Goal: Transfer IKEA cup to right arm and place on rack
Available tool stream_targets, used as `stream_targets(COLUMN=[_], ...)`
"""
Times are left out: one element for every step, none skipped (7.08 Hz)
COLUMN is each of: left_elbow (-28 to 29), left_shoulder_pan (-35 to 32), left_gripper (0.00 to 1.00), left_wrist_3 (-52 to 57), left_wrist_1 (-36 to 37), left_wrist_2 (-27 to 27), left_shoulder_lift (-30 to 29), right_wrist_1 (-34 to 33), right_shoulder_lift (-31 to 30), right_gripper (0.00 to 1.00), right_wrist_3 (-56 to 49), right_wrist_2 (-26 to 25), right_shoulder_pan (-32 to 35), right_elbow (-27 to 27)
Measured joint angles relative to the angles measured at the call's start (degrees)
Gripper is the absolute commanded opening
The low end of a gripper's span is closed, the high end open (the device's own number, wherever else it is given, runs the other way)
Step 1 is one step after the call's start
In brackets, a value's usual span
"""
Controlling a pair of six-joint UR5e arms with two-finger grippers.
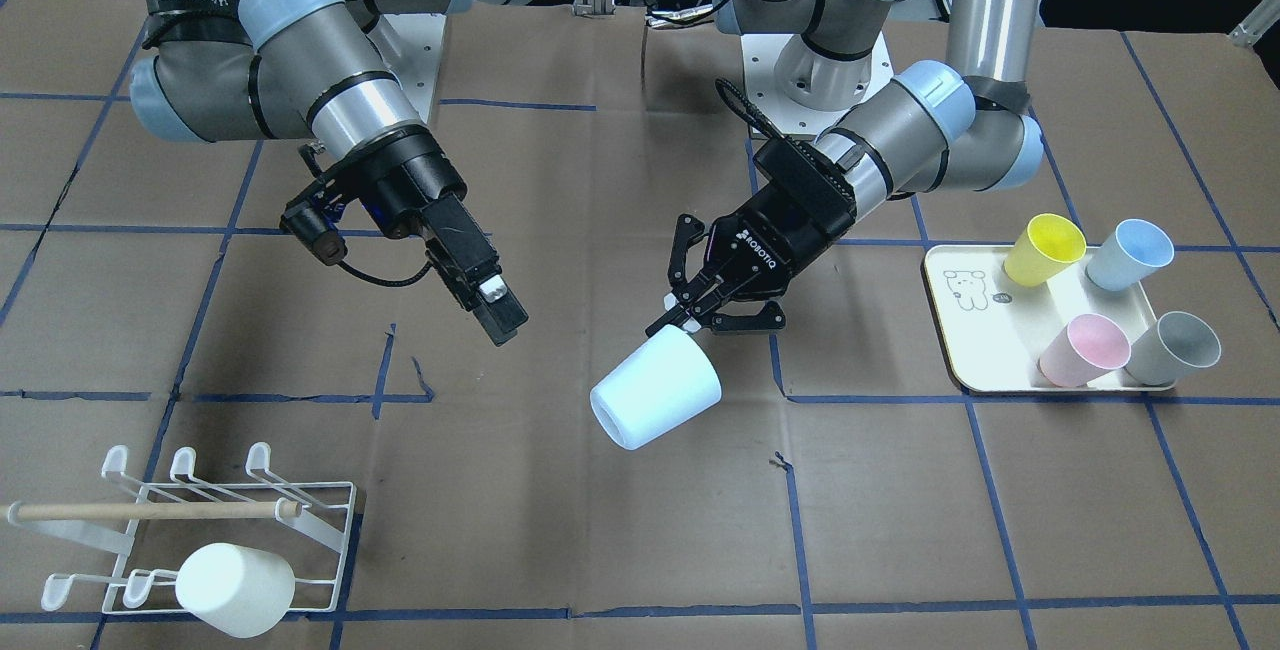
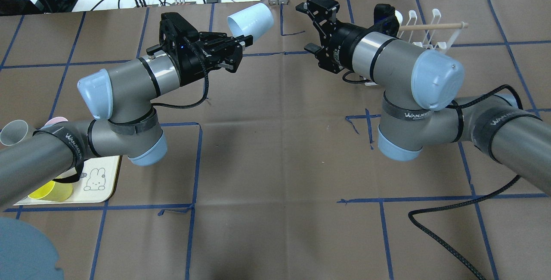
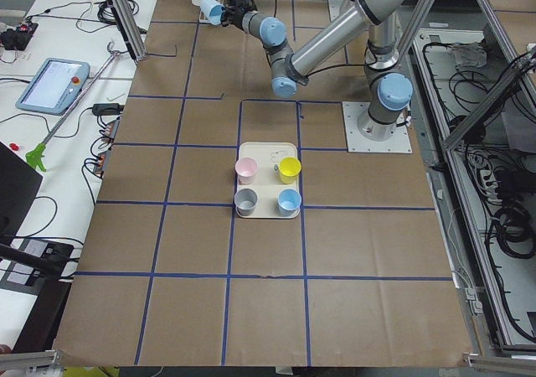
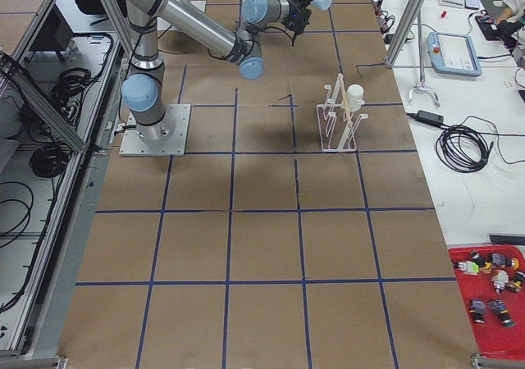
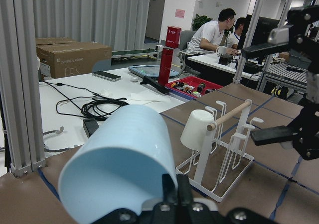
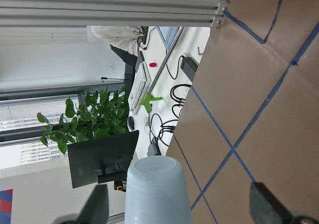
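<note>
Now we see the left fingers (image 1: 745, 318) clamped on a pale blue cup (image 1: 655, 398) above the tabletop (image 1: 900, 510), right fingers (image 1: 498, 308) spread apart nearby.

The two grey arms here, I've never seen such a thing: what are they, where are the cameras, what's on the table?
They are robot arms with two-finger grippers. One camera faces the robot, one looks over its shoulders, two watch from the ends, one sits on each wrist. The left gripper holds a pale blue cup in the air; the right gripper is open, facing it. On the table: a white rack with a white cup on it, and a cream tray with four coloured cups.
</note>
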Motion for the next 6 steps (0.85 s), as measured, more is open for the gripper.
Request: stream_targets(left_elbow=[0.00, 0.00, 0.00, 0.00, 0.00, 0.00], left_shoulder_pan=[-0.01, -0.03, -0.03, -0.03, -0.03, -0.03], left_gripper=[0.07, 0.07, 0.08, 0.08, 0.08, 0.08], left_wrist_3=[-0.29, -0.72, -0.95, -1.06, -1.10, -1.12], left_wrist_1=[0.01, 0.01, 0.01, 0.01, 0.04, 0.07], left_wrist_2=[0.00, 0.00, 0.00, 0.00, 0.00, 0.00], left_shoulder_lift=[0.00, 0.00, 0.00, 0.02, 0.05, 0.08], right_wrist_1=[0.10, 0.28, 0.41, 0.56, 0.71, 0.77], right_shoulder_lift=[1.53, 2.78, 3.68, 4.35, 5.23, 6.44], right_gripper=[1.00, 1.00, 1.00, 1.00, 1.00, 1.00], right_wrist_3=[-0.08, -0.03, 0.04, 0.05, 0.02, 0.01], right_wrist_2=[0.06, 0.06, 0.06, 0.13, 0.18, 0.20], right_shoulder_pan=[1.31, 2.35, 2.90, 3.18, 3.50, 3.87], right_elbow=[-1.49, -2.91, -4.09, -5.16, -6.24, -7.61])
